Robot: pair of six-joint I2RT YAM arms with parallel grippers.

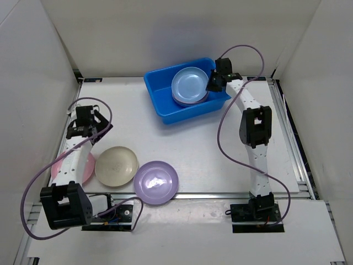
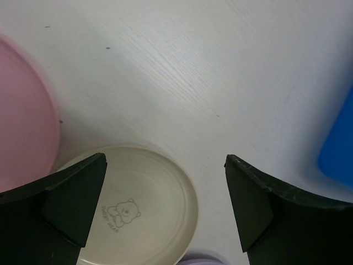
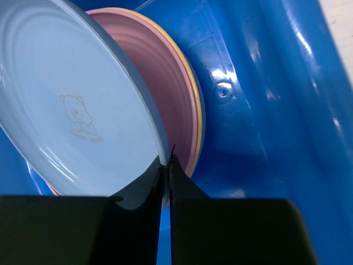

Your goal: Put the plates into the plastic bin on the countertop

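The white countertop point(image 1: 220, 149) fills the middle of the overhead view, with white walls around it. The blue bin point(image 1: 160, 94) sits at the upper centre of that view, turned a little askew.

The right arm point(image 1: 253, 127) runs up the right side of the frame and bends left over the bin's right end. The left arm point(image 1: 69, 165) lies along the left side, over part of a pink plate point(image 1: 87, 165).

Inside the bin, toward its right half, is a stack of plates with a light blue plate point(image 1: 189, 84) on top. In the right wrist view this blue plate point(image 3: 71, 99) shows a small bear mark and sits tilted, its lower right rim raised off the pink plate point(image 3: 165, 72) under it. Another plate's yellowish edge shows just below the pink one.

Three plates lie on the countertop at the lower left of the overhead view: the pink one, a cream plate point(image 1: 116, 165) just beside it, and a purple plate point(image 1: 156, 182) just right of the cream one.

The right gripper point(image 1: 212, 84) has its fingers pinched almost together on the blue plate's rim, seen at the lower centre of its wrist view point(image 3: 167, 163).

The left gripper point(image 1: 94, 124) is spread wide and holds nothing. Its wrist view point(image 2: 165, 165) looks down on the cream plate point(image 2: 143, 210), which carries a bear mark, with the pink plate point(image 2: 22, 110) at the left edge.
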